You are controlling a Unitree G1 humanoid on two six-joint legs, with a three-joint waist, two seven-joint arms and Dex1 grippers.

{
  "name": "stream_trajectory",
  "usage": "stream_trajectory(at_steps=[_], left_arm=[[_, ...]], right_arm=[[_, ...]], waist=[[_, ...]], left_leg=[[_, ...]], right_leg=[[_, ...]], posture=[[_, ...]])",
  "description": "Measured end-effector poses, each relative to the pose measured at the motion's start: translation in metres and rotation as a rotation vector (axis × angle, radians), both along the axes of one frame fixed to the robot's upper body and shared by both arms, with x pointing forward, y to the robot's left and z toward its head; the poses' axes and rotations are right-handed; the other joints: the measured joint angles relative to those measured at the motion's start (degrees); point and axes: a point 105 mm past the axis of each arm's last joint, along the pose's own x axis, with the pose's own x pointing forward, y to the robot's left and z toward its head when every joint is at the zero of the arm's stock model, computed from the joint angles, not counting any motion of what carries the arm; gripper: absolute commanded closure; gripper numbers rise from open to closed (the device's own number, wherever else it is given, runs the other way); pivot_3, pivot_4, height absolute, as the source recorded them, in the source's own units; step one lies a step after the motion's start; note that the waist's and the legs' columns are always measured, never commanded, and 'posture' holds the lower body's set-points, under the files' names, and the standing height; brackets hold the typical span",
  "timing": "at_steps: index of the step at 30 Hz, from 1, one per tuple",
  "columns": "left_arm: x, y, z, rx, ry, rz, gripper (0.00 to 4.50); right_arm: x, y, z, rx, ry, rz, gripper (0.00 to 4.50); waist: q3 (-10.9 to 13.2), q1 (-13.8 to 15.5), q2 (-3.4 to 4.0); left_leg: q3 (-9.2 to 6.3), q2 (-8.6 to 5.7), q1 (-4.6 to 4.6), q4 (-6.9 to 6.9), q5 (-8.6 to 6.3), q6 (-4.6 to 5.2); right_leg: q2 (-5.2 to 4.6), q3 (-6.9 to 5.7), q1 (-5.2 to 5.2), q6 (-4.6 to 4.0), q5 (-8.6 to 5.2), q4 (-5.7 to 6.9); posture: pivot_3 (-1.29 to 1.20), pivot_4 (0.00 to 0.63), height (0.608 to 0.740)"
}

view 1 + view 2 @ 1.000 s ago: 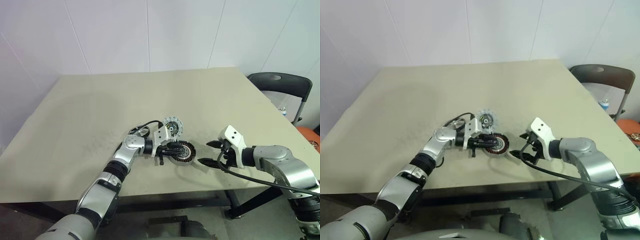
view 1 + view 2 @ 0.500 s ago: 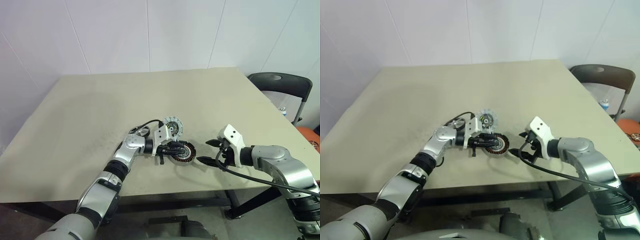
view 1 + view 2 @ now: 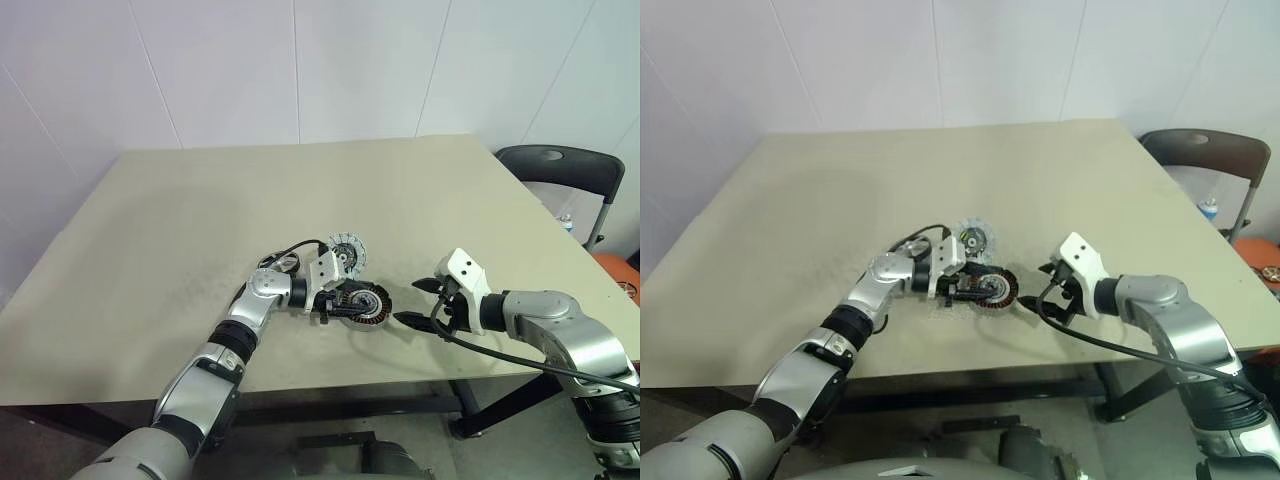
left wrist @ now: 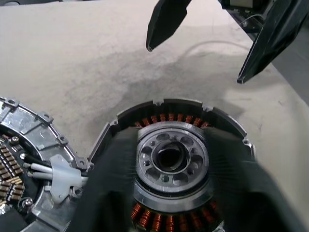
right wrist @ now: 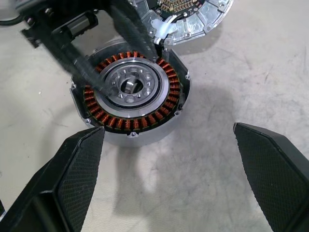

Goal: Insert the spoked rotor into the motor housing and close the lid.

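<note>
Left gripper (image 5: 104,58) over motor housing (image 5: 130,92), fingers parted, gripping nothing.
Its blurred fingers (image 5: 130,29) straddle the silvery centre above the coils. Right gripper (image 3: 418,304) spread wide, empty, just beside housing on the table (image 3: 200,200). Lid (image 3: 348,252) lies touching housing's far side.

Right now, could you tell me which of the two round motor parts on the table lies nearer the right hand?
The dark round housing with the ring of copper coils is nearer the right hand; the silvery disc with the toothed rim lies behind it, farther off.

Beige table (image 3: 200,220), dark chair (image 3: 560,170) beside it
</note>
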Motion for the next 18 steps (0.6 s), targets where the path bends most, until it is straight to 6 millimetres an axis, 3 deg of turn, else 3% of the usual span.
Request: stream_trajectory(at_steps=[11, 14, 18], left_arm=[[0.0045, 0.0002, 0.0009, -0.002, -0.038, 0.035, 1.17], [0.0060, -0.0025, 0.0027, -0.019, -0.036, 0.050, 1.80], [0.0073, -0.0047, 0.0062, -0.040, -0.033, 0.055, 3.14]], right_arm=[[0.0038, 0.0027, 0.0051, 0.003, -0.027, 0.007, 0.00], [0.0037, 0.0040, 0.0037, 0.003, -0.026, 0.011, 0.00], [0.0039, 0.0033, 0.0014, 0.000, -0.018, 0.008, 0.00]], waist=[[0.0, 0.0, 0.00], [0.0, 0.0, -0.01], [0.0, 0.0, -0.01]], left_leg=[[0.01, 0.00, 0.01, 0.01, 0.00, 0.00], [0.01, 0.00, 0.00, 0.02, 0.00, 0.00], [0.01, -0.01, 0.00, 0.02, 0.00, 0.00]], right_leg=[[0.00, 0.00, 0.01, -0.01, 0.01, 0.00], [0.00, 0.00, 0.01, 0.00, 0.01, 0.00], [-0.01, 0.00, 0.01, 0.00, 0.01, 0.00]], posture=[[0.00, 0.000, 0.740], [0.00, 0.000, 0.740], [0.00, 0.000, 0.740]])
